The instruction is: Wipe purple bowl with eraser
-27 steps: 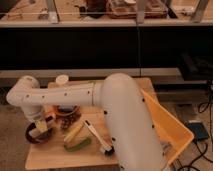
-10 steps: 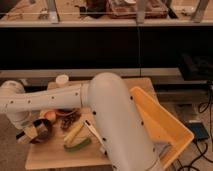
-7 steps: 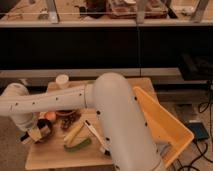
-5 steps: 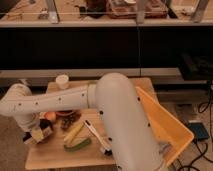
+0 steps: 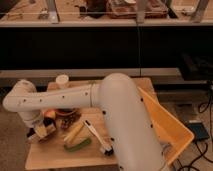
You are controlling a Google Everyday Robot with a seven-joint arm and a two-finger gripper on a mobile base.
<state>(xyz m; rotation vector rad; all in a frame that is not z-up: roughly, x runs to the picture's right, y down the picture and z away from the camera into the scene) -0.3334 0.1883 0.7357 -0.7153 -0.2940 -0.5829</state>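
- Camera view, lower left of the frame: my gripper (image 5: 41, 131) hangs low over the left edge of the wooden worktop (image 5: 55, 155), at the end of my white arm (image 5: 60, 100), which sweeps in from the big rounded shoulder at centre.
- Camera view, same spot: a pale cream block, which is part of my gripper, sits right above my fingers.
- Camera view, right under the gripper: the purple bowl (image 5: 69, 119) shows as a dark, glossy shape, mostly hidden by it.
- Camera view, lower centre: a cucumber (image 5: 77, 145) lies beside a white-handled brush (image 5: 95, 135); a small white cup (image 5: 62, 80) stands at the far edge; a yellow bin (image 5: 170, 130) fills the right side.
- Step in hand, as I judge it: the eraser is in my grip; wiping is under way.
- Next move, as I judge it: keep stroking the eraser across the inside of the bowl.
- Writing: no brand, label or lettering can be read anywhere.
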